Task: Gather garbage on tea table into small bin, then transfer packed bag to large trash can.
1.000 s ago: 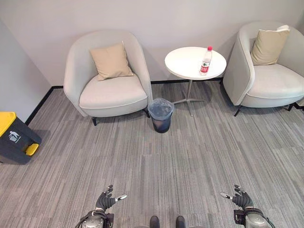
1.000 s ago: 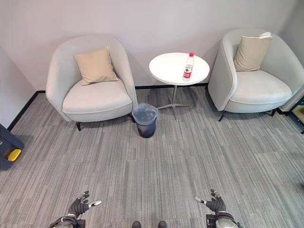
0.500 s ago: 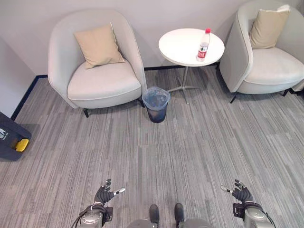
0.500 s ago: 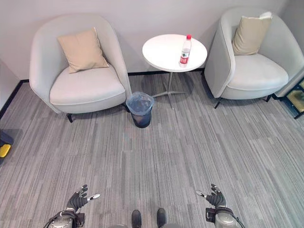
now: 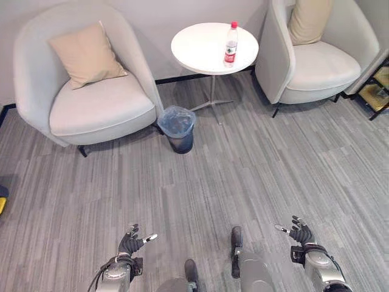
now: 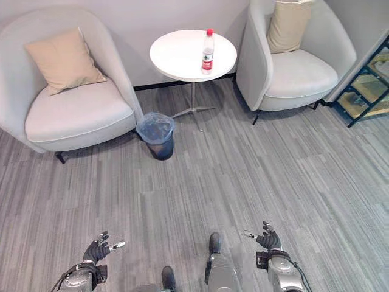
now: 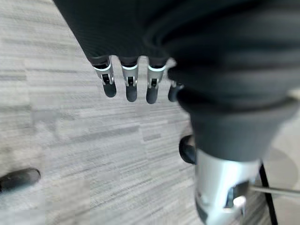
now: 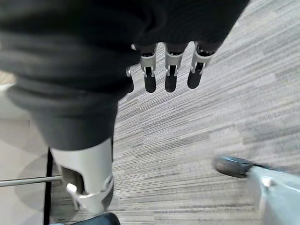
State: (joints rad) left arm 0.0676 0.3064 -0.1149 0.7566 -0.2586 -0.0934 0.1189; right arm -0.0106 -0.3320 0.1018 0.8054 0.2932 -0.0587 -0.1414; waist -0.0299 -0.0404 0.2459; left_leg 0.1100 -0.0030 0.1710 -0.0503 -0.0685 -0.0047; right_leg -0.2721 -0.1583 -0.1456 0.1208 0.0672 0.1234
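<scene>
Grey striped carpet (image 5: 243, 164) covers the floor. Two pale armchairs stand against the far wall: the left armchair (image 5: 85, 109) carries a tan cushion (image 5: 86, 55), and the right armchair (image 5: 316, 61) holds another cushion (image 5: 307, 18). Between them stands the round white table (image 5: 203, 45) on a thin metal stem. A small bin (image 5: 178, 128) lined with a clear bluish bag sits on the carpet just beside the left armchair's front corner, near the foot of the table. A clear plastic bottle (image 5: 230, 44) with a red cap and red label stands upright on the table, toward its right edge. Both hands hang low, well apart from the bottle and the bin. The left hand (image 5: 130, 243) has relaxed, spread fingers (image 7: 129, 86) and holds nothing. The right hand (image 5: 299, 233) likewise has its fingers (image 8: 171, 77) loosely extended and holds nothing.
</scene>
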